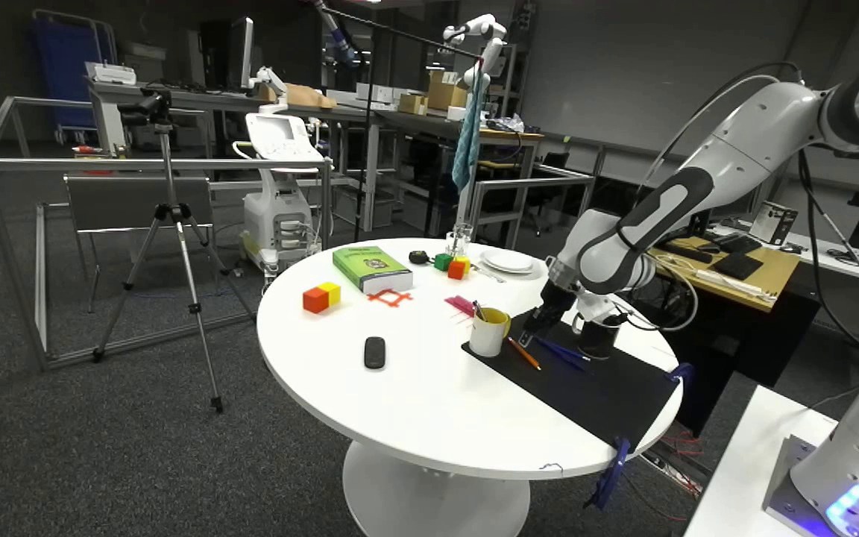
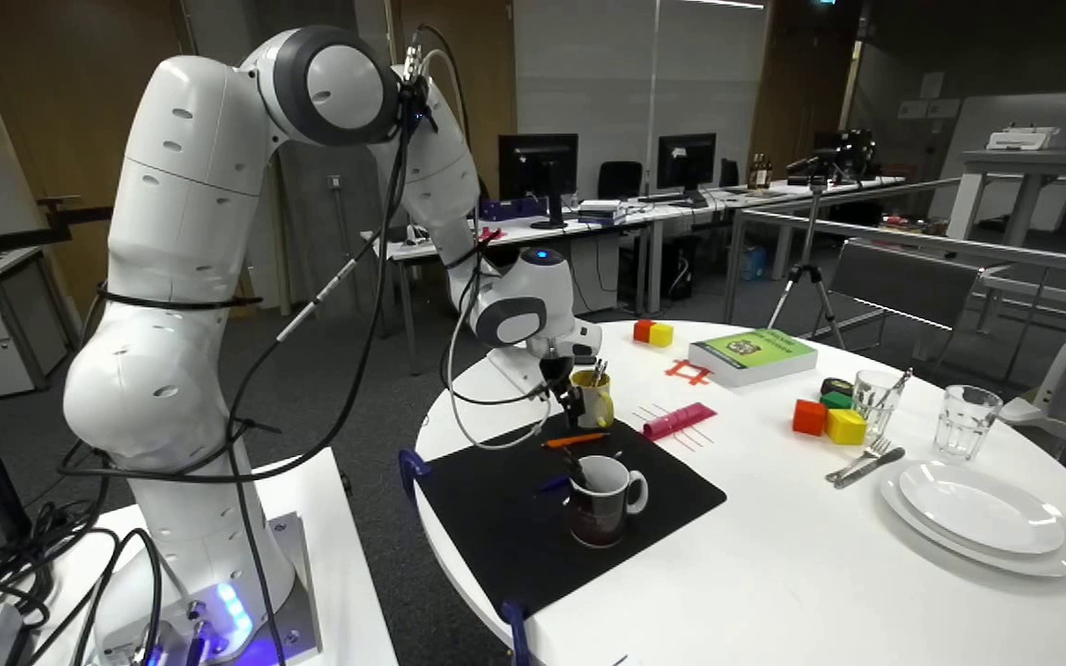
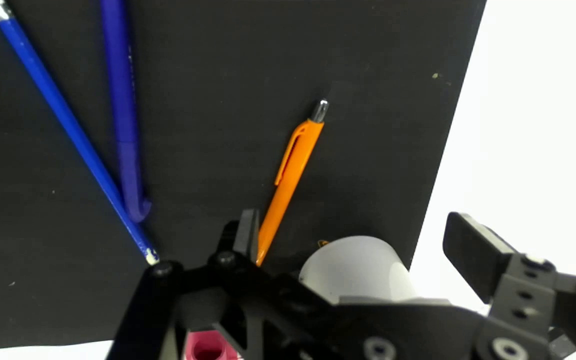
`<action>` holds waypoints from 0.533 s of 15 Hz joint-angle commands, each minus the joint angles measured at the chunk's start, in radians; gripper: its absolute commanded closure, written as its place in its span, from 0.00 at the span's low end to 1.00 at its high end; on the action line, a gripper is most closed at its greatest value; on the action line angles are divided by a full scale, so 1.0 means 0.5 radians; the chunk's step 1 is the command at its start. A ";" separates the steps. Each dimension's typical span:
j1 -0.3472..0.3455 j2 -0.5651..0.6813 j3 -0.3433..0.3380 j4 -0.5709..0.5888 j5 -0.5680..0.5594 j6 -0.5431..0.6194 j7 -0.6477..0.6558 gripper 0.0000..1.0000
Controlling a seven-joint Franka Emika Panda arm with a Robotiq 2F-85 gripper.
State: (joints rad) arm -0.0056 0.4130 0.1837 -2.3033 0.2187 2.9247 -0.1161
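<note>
Round white table [image 1: 400,403], exterior view; black mat [image 1: 593,391] lies between its three and four o'clock. Wrist view, left to right: blue pencil [image 3: 60,107] past nine o'clock of orange pen [image 3: 288,172]; violet-blue pen [image 3: 124,90] at ten, end meeting pencil; orange pen itself flat on mat, slanting roughly one to seven; gripper [image 3: 354,225] at four, fingers [image 3: 470,255] well apart, one near orange pen; white mug [image 3: 355,270] at five, upright, showing in gap between.
</note>
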 commanded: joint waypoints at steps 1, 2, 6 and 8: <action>0.101 0.003 -0.095 0.084 -0.097 -0.006 0.187 0.00; 0.141 0.001 -0.137 0.107 -0.116 -0.031 0.266 0.00; 0.294 0.023 -0.320 0.213 -0.225 -0.114 0.545 0.00; 0.340 0.026 -0.378 0.240 -0.275 -0.148 0.634 0.00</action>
State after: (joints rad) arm 0.1215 0.4143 0.0476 -2.2236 0.1268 2.8902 0.1235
